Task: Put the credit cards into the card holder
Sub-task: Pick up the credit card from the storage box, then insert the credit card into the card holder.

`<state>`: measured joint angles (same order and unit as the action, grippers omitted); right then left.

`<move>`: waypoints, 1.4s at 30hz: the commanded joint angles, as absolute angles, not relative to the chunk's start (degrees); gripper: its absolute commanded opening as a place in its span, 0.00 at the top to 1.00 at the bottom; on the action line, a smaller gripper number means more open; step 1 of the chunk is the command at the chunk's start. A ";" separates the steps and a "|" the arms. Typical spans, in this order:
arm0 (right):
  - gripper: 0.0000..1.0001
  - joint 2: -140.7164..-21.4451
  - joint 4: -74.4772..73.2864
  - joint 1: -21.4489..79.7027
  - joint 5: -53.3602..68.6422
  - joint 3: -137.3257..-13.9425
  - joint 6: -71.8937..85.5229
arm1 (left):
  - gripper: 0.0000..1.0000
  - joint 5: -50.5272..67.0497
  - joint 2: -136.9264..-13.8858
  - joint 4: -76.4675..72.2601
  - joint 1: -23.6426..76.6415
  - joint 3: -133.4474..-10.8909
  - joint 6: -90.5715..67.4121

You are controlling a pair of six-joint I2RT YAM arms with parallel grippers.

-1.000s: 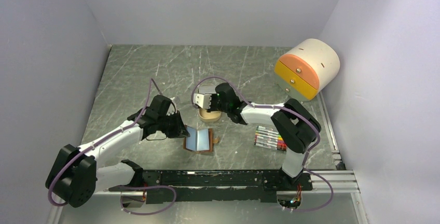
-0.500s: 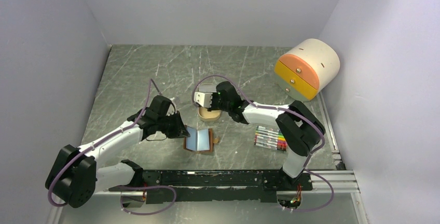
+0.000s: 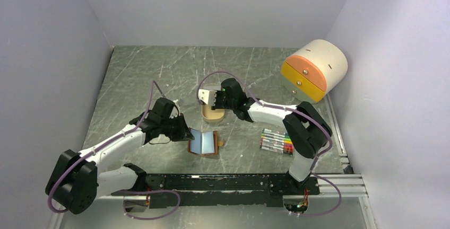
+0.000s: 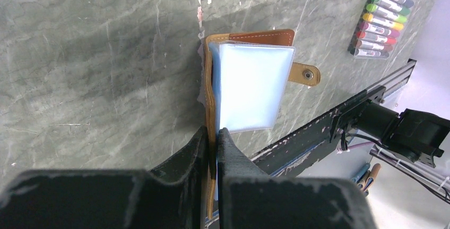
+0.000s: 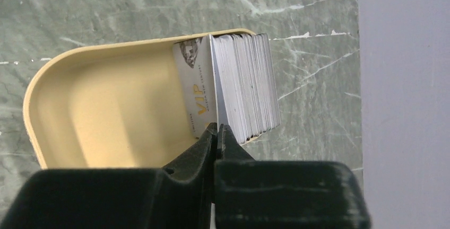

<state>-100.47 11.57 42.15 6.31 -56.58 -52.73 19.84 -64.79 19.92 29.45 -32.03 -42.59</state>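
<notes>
L gripper (image 4: pixel 211 133): clenched on a brown leather edge of the card holder (image 4: pixel 265 37). In top view it sits at holder's 9 o'clock side (image 3: pixel 183 133).
Card holder: lies open on table (image 3: pixel 138 80), abt 6 o'clock of table centre (image 3: pixel 206 144), near the black rail (image 3: pixel 228 182). In L wrist view one leather flap shows edge-on and runs betw the tips.
Sleeve (image 4: pixel 249 86): pale blue, see-through, faces up over holder's inside.
Snap tab (image 4: pixel 304 74): sticks out at holder's 3 o'clock.
R gripper (image 5: pixel 216 129): clenched. Tips meet on the near edge of one card at front of stack; the card's edge runs straight into them. In top view it hangs over the tray (image 3: pixel 207 97).
Credit cards (image 5: pixel 247 86): grey-white stack, standing on edge at one end of tray.
VIP card (image 5: pixel 197 91): leans apart from stack, at its 9 o'clock in R wrist view.
Tray (image 5: pixel 106 107): tan, shallow, at 12 o'clock of holder, near but apart (image 3: pixel 212 116).
Pens (image 3: pixel 276 141): coloured row, side by side, at holder's 3 o'clock, apart from it.
Drawer unit (image 3: pixel 313 70): cream body, orange and yellow fronts, 2 o'clock corner by R wall.
</notes>
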 commanded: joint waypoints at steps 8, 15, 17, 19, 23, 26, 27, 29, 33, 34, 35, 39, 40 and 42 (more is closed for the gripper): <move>1.00 -93.11 1.52 40.66 12.24 -61.97 -35.30 | 0.91 20.21 -63.65 16.54 29.26 -31.39 -44.10; 1.00 -85.75 1.98 40.66 13.49 -60.99 -15.59 | 0.91 19.01 -64.14 15.91 29.27 -31.20 -44.33; 1.00 -84.73 -1.73 40.64 16.42 -61.74 -7.63 | 0.91 18.67 -63.84 14.23 29.20 -30.32 -45.05; 1.00 -82.46 -0.37 40.74 18.74 -58.95 1.99 | 0.91 19.05 -64.00 11.97 29.26 -29.33 -45.77; 1.00 -74.60 11.76 42.28 19.54 -46.97 21.97 | 0.91 18.75 -64.72 9.39 29.27 -27.84 -47.31; 1.00 -69.16 12.57 45.42 15.30 -42.50 30.06 | 0.91 18.40 -64.95 8.12 29.22 -27.03 -47.98; 1.00 -68.29 11.76 46.18 13.74 -41.91 31.46 | 0.91 18.56 -64.95 7.72 29.26 -26.66 -48.27; 1.00 -67.59 10.34 50.41 10.42 -41.27 35.83 | 0.91 19.16 -65.00 6.03 29.22 -26.01 -49.08; 1.00 -67.88 12.80 58.53 1.33 -36.90 45.82 | 0.91 20.99 -66.14 3.53 29.23 -25.84 -50.01; 1.00 -68.42 14.59 59.69 0.13 -35.44 48.43 | 0.91 21.21 -66.30 3.32 29.23 -25.88 -50.23; 1.00 -68.87 15.81 60.54 -1.70 -33.79 50.96 | 0.91 21.34 -66.21 3.26 29.24 -25.86 -50.34; 1.00 -71.94 25.14 61.65 -6.22 -27.04 56.38 | 0.90 20.18 -66.48 5.01 29.25 -25.78 -49.62; 1.00 -73.11 25.47 61.63 -6.60 -26.88 55.98 | 0.86 19.57 -66.94 5.81 29.26 -25.94 -49.10; 1.00 -75.64 24.76 61.62 -7.30 -27.39 55.27 | 0.80 18.74 -68.03 6.97 29.25 -26.01 -48.33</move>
